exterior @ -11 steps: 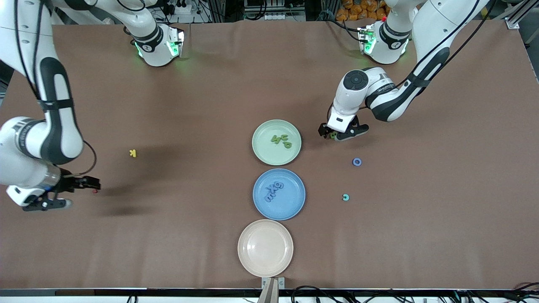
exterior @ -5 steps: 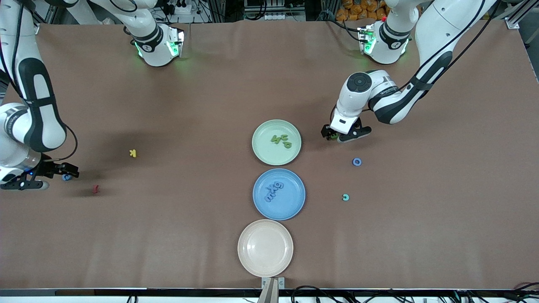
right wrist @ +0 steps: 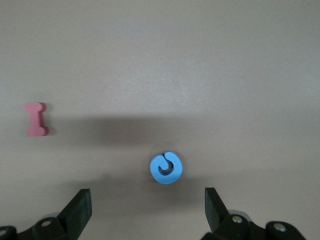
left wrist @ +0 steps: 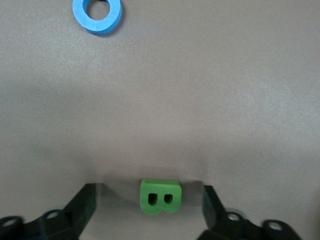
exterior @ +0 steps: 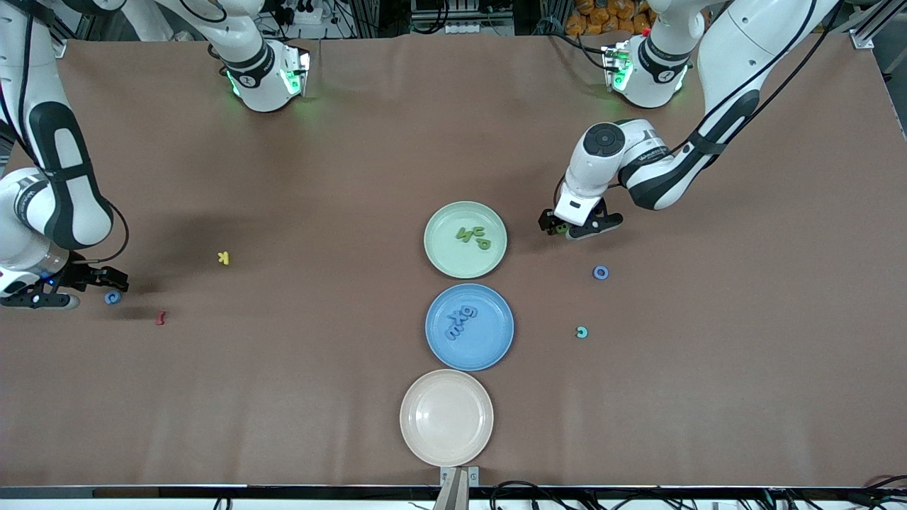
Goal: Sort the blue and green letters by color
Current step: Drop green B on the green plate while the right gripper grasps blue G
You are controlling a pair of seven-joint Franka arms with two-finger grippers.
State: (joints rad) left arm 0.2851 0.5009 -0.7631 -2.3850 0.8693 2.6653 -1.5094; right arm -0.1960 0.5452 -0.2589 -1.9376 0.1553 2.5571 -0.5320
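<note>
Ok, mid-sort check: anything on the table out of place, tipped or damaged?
Nothing looks damaged or spilled. The green plate holds only green letters, the blue plate only blue ones, the beige plate none. Loose on the table: a blue O, another blue letter, a green B, a teal letter, a yellow K and a red I.

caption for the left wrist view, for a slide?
Left gripper open around the green B on the table, blue O lying apart from it.

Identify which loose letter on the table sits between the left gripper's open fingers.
The green B, beside the green plate, flat between the left gripper fingers; other loose letters lie apart.
</note>
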